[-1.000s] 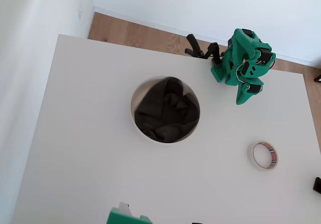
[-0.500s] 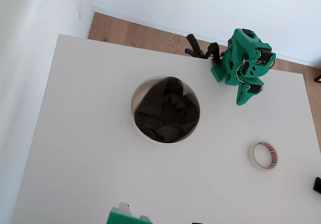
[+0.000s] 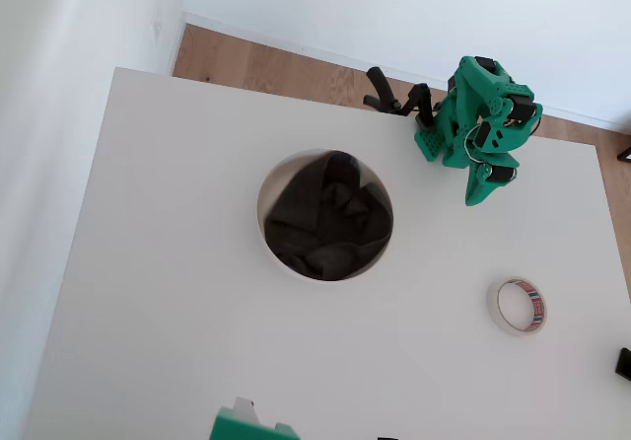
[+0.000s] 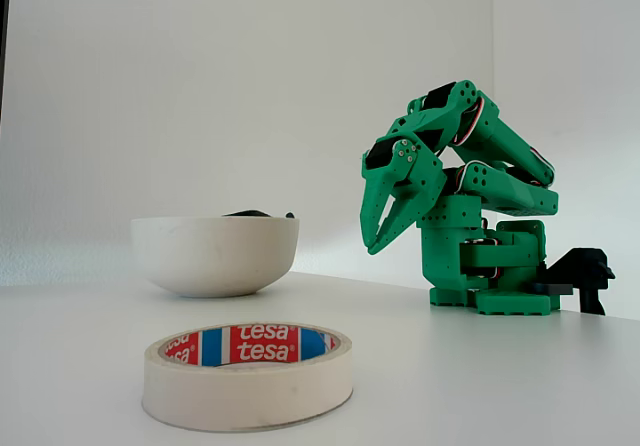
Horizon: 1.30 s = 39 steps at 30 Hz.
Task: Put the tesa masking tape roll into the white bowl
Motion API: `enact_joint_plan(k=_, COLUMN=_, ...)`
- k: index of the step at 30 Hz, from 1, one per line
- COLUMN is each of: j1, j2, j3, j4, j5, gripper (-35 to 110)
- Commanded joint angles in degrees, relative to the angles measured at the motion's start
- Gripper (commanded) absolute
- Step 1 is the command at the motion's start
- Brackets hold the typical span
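The tesa masking tape roll [image 3: 492,307] lies flat on the white table, at the right in the overhead view and nearest the camera in the fixed view [image 4: 248,386]. Red and blue print shows on its inner core. The white bowl [image 3: 261,213] sits mid-table with dark cloth inside; it stands behind the tape to the left in the fixed view [image 4: 215,256]. The green arm is folded up at the table's far edge. Its gripper [image 3: 476,195] [image 4: 373,246] points down above the table, shut on nothing, well apart from the tape and the bowl.
A black clamp [image 3: 394,98] holds the arm's base at the far table edge. A small dark object [image 3: 624,363] sits at the right edge. Bare table [image 3: 177,292] spreads between bowl, tape and arm.
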State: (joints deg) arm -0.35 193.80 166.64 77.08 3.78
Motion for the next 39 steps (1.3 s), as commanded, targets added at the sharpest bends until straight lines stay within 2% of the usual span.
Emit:
enact_joint_plan(k=1, j1=-1.2, j2=0.5, j3=-3.3, j4=-1.0, j5=0.4, gripper=-8)
enact_joint_plan(k=6, j1=0.2, j2=-1.8, j3=-6.4, j4=-6.8, j5=1.1, gripper=-8)
enact_joint_plan(k=11, j1=1.2, j2=-30.7, j3=-22.9, j4=-13.4, j5=1.1, gripper=-8)
enact_joint_plan(k=14, j1=0.4, j2=-42.3, j3=-28.9, j4=-18.7, j5=1.6, gripper=-8)
enact_joint_plan(k=19, j1=-5.1, j2=-63.3, j3=-43.7, j4=-19.2, j5=4.0, gripper=-6)
enact_joint_plan(k=24, j1=-12.5, j2=-80.9, j3=-51.7, j4=-23.3, j5=6.9, gripper=-3)
enact_joint_plan(k=30, j1=-20.8, j2=-92.3, j3=-56.3, j4=-27.6, j5=9.7, gripper=-2)
enact_joint_plan(k=39, j1=-21.9, j2=-96.7, j3=-57.5, j4=-29.1, j5=10.6, gripper=7)
